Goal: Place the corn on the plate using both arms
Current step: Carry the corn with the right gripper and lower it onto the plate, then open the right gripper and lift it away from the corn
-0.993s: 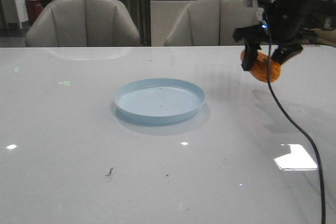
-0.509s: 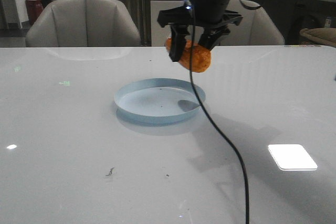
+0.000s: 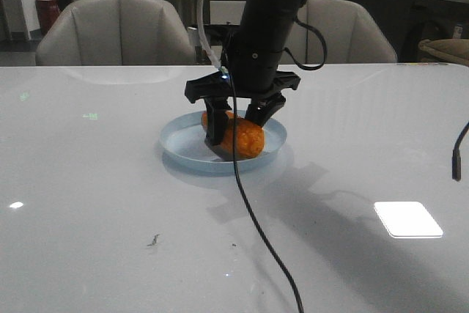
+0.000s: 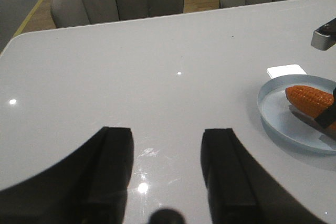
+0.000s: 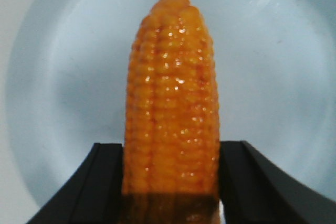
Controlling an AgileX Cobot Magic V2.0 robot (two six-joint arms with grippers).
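The right claw point(image 3: 236, 124) grips the corn point(image 3: 234, 135) low inside the plate point(image 3: 176, 144), toward its 3 o'clock side; only release remains. The left claw point(image 4: 167, 169) hangs open and empty over the worktop point(image 3: 95, 203).

We see that the right black pincer point(image 3: 236, 124) has carried the stubby orange corn cob point(image 3: 236, 135) from near the tabletop's right edge leftward and down, so it now sits low inside the round pale blue plate point(image 3: 179, 151).
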